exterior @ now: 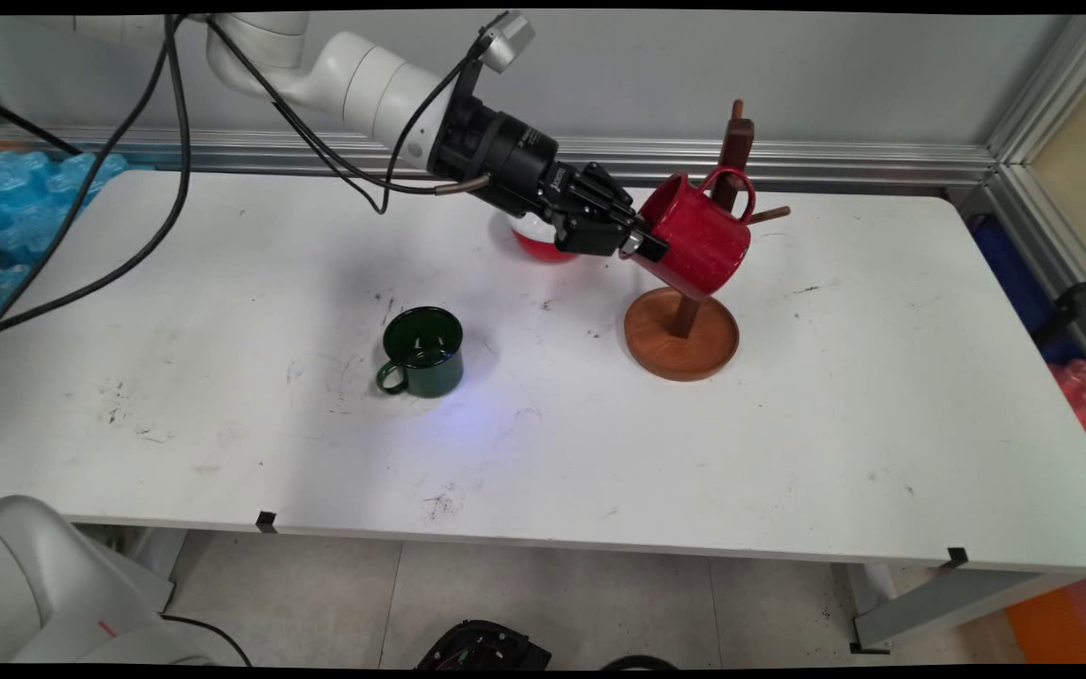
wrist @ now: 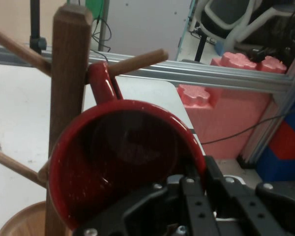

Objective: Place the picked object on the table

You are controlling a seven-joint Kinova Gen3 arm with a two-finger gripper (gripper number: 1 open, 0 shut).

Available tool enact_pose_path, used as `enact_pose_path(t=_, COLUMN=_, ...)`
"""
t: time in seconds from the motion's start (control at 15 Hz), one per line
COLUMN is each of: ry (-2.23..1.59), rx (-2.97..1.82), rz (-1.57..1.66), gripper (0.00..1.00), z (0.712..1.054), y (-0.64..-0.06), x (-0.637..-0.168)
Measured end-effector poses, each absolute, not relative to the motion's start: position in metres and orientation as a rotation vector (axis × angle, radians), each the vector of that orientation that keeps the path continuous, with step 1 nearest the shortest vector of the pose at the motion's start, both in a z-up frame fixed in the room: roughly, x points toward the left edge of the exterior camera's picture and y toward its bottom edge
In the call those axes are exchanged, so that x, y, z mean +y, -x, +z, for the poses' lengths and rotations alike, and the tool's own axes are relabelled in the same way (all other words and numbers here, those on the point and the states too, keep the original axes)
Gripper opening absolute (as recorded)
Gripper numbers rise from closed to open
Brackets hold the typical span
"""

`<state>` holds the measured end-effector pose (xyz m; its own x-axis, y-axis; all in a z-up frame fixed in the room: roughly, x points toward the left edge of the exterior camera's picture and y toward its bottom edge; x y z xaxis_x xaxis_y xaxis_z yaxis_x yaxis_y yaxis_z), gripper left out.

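Fingers (wrist: 196, 184) clamped on red mug (exterior: 699, 240) rim. Mug handle hooked over wooden mug tree (exterior: 684, 325) peg, not released. Green mug (exterior: 423, 352) on table (exterior: 788, 424).

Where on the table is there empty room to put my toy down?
The table is bare along its whole near edge, on the right beyond the wooden mug tree, and on the left beside the green mug. It is crowded at the back, where the gripper holds the red mug.
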<state>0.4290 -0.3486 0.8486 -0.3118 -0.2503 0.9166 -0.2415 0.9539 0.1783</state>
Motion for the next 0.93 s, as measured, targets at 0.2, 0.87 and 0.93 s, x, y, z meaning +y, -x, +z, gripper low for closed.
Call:
enact_pose_path(t=0.2, ry=-0.357, rx=-1.905, rz=-0.013, gripper=0.0, z=0.8484, y=-0.4284, x=-0.3476)
enact_pose_path(t=0.87, ry=-0.349, rx=-1.889, rz=-0.007, gripper=0.0, z=0.8541, y=-0.4264, x=-0.3474)
enact_pose_path(t=0.93, ry=-0.347, rx=-1.887, rz=-0.006, gripper=0.0, z=0.8552, y=-0.4261, x=-0.3476)
